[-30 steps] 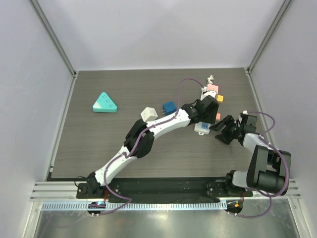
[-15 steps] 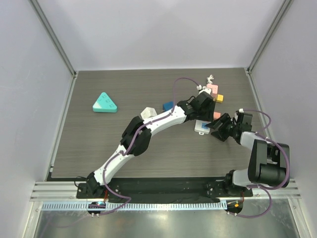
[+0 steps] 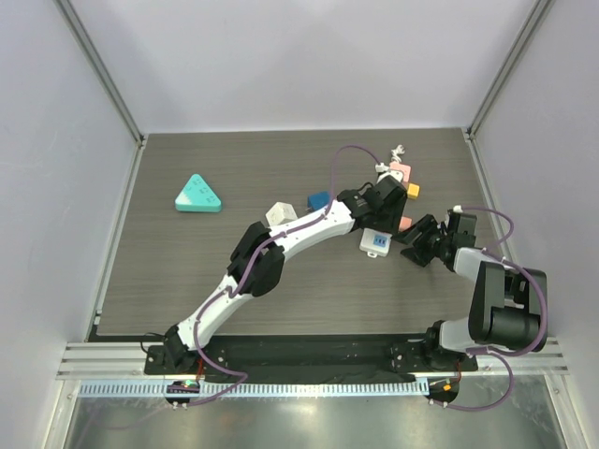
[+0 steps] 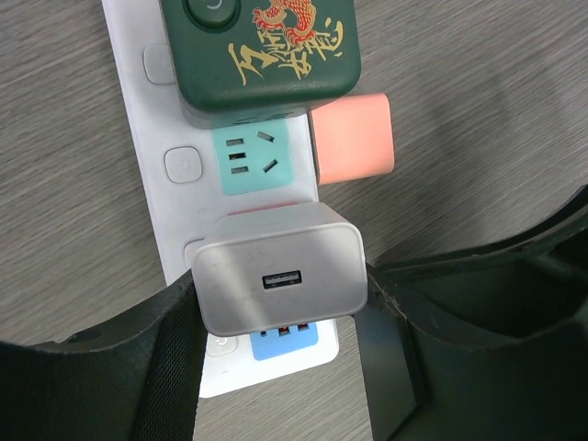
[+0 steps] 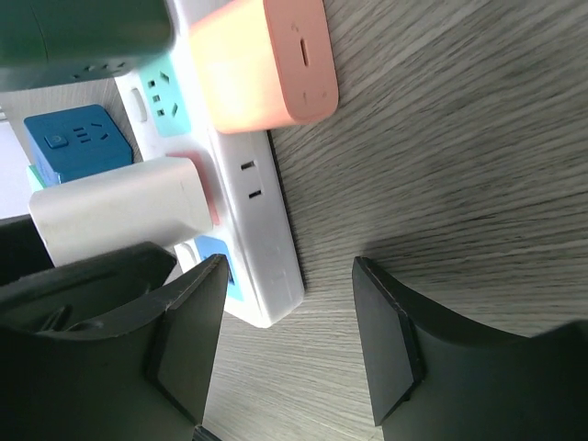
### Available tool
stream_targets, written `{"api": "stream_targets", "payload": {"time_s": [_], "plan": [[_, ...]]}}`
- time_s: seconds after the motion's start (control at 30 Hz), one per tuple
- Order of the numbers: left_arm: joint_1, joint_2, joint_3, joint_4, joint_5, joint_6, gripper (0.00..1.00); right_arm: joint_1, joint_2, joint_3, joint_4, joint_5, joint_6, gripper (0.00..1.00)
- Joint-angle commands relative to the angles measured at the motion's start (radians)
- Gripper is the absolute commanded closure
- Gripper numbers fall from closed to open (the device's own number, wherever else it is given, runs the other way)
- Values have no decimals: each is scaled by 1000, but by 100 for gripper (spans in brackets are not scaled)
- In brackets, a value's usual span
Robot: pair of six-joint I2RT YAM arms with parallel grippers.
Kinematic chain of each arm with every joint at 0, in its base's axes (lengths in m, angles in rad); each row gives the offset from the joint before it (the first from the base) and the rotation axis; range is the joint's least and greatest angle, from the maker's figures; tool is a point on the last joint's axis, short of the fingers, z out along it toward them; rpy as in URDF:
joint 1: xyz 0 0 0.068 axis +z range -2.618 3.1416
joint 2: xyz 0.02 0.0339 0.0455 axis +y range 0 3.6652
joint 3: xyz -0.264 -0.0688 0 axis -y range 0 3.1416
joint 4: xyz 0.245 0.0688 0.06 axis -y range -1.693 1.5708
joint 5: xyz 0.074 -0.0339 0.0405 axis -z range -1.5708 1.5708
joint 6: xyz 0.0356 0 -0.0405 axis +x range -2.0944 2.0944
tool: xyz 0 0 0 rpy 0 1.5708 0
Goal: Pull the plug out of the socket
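Left wrist view showed the left gripper [image 4: 280,308] clamped on the white charger [image 4: 276,280] — it sat between the fingers, plugged into the power strip [image 4: 147,119]. The right gripper [image 5: 289,335] gaped, beside that strip's end.

The dark wood-grain desk [image 3: 187,271] carries a teal triangle [image 3: 198,195], a white cube [image 3: 279,213], a blue cube [image 3: 318,198] and a white power strip [image 3: 377,244].

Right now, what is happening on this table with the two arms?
The left claw appears to grip a white square USB charger, one finger at each side. The charger is still plugged into the long white plastic power strip. The right claw is open at the strip's end beside the charger, with that end not yet between its fingers, seemingly about to steady it. The plug is not yet out.
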Motion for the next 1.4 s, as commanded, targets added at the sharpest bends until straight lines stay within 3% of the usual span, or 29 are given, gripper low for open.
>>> {"api": "stream_targets", "payload": {"time_s": [0.0, 0.2, 0.57, 0.8, 0.9, 1.13, 1.37], "plan": [[0, -116, 73, 24, -7, 27, 100, 11, 23, 18, -13, 45, -16, 37], [-1, -104, 83, 54, 56, 0, 100, 61, 17, 23, -16, 60, -7, 37], [-43, -122, 139, 19, -80, 70, 100, 145, 5, -3, -72, 255, 1, 43], [-21, -182, 84, 16, -102, 63, 100, 146, -26, 3, -73, 232, -7, 46], [29, -269, -9, 21, -57, 38, 100, 147, -43, 23, -93, 209, -22, 45], [155, -529, -463, 107, 122, -5, 100, 146, -99, 109, -168, 201, -65, 40], [195, -720, -799, 131, 141, 27, 93, 146, -173, 262, -262, 295, -105, 34]]}}
